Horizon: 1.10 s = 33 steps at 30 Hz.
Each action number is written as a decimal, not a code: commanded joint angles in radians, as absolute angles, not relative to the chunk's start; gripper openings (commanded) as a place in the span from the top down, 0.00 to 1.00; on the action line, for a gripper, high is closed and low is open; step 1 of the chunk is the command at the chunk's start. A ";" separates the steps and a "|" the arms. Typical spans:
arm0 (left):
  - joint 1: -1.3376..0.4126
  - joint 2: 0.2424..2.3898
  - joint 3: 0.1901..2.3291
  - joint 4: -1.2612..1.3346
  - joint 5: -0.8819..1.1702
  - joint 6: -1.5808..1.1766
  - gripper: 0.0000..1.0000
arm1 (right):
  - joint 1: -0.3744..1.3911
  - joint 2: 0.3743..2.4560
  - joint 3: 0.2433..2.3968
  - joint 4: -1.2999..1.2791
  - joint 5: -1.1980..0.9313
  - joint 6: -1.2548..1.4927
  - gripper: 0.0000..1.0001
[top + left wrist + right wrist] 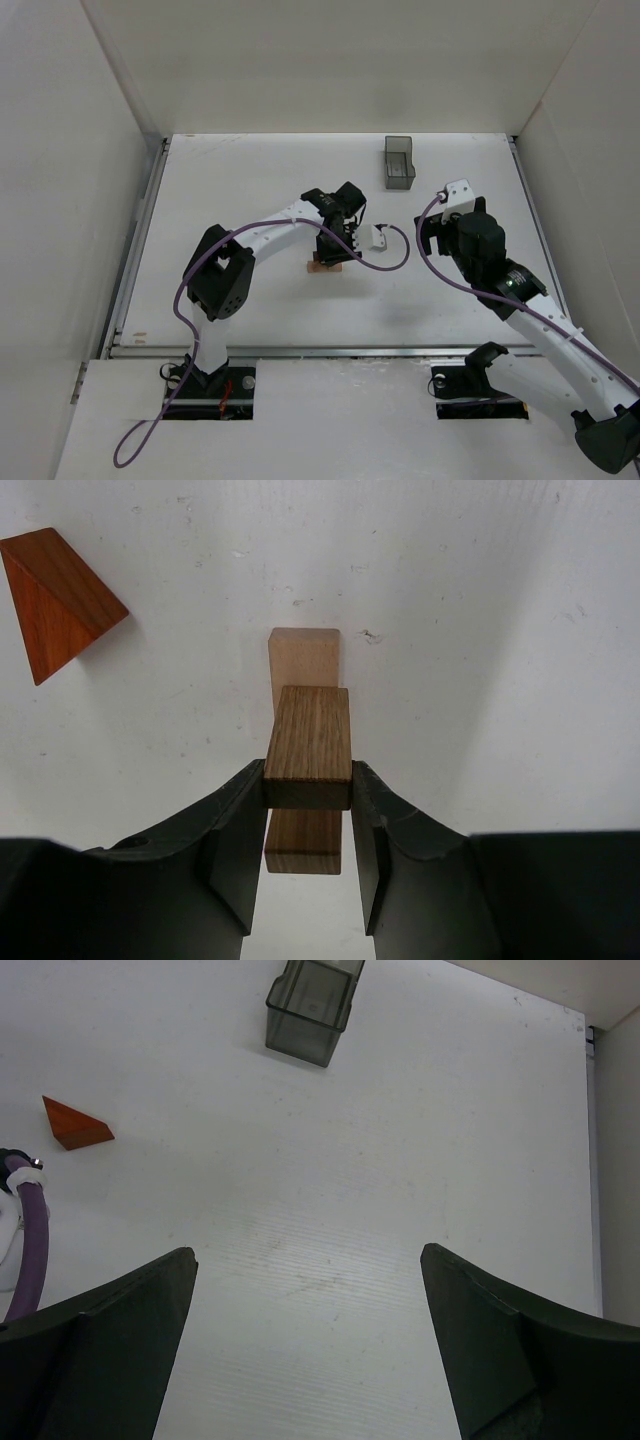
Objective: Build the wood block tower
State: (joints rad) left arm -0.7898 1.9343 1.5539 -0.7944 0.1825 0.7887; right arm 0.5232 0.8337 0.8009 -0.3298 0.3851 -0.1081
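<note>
My left gripper [308, 780] is shut on a brown wood block [312, 742] and holds it over a tan block [304, 658] that lies flat on the table, lined up with it. I cannot tell whether the two blocks touch. The orange triangular piece [60, 595] lies on the table to the left of them and also shows in the right wrist view [75, 1125]. In the top view my left gripper [335, 250] is at the table's middle, with the blocks just below it. My right gripper [307, 1255] is open and empty to the right [440, 232].
A translucent dark grey bin [399, 161] stands at the back, right of centre, and also shows in the right wrist view [312, 1008]. The left arm's purple cable [385, 262] loops between the two grippers. White walls enclose the table on three sides.
</note>
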 commanded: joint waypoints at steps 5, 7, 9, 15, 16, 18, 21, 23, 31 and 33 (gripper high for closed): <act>-0.782 1.925 1.580 -0.793 0.183 0.801 0.67 | 0.518 0.831 0.788 -0.282 0.380 -0.112 0.01; -0.782 1.925 1.580 -0.793 0.183 0.801 0.67 | 0.518 0.831 0.788 -0.282 0.380 -0.112 0.01; -0.782 1.925 1.580 -0.793 0.183 0.801 0.67 | 0.518 0.831 0.788 -0.282 0.371 -0.112 0.01; -0.782 1.925 1.580 -0.793 0.183 0.801 0.65 | 0.518 0.831 0.788 -0.282 0.371 -0.112 0.01; -0.782 1.925 1.580 -0.793 0.183 0.801 0.65 | 0.518 0.831 0.788 -0.282 0.371 -0.112 0.01; -0.782 1.925 1.580 -0.793 0.173 0.801 0.64 | 0.518 0.831 0.788 -0.282 0.371 -0.112 0.01; -0.782 1.925 1.580 -0.793 0.173 0.801 0.63 | 0.518 0.831 0.788 -0.282 0.371 -0.112 0.01; -0.782 1.925 1.580 -0.793 0.164 0.801 0.60 | 0.518 0.831 0.788 -0.282 0.371 -0.112 0.01; -0.782 1.925 1.580 -0.782 0.164 0.801 0.60 | 0.518 0.831 0.788 -0.282 0.371 -0.112 0.01; -0.782 1.925 1.580 -0.782 0.153 0.792 0.60 | 0.518 0.831 0.788 -0.282 0.371 -0.112 0.01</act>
State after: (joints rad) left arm -0.7895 1.9343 1.5539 -0.7803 0.1631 0.7887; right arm 0.5232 0.8337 0.8009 -0.3298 0.3840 -0.1081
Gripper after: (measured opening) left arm 0.397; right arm 0.993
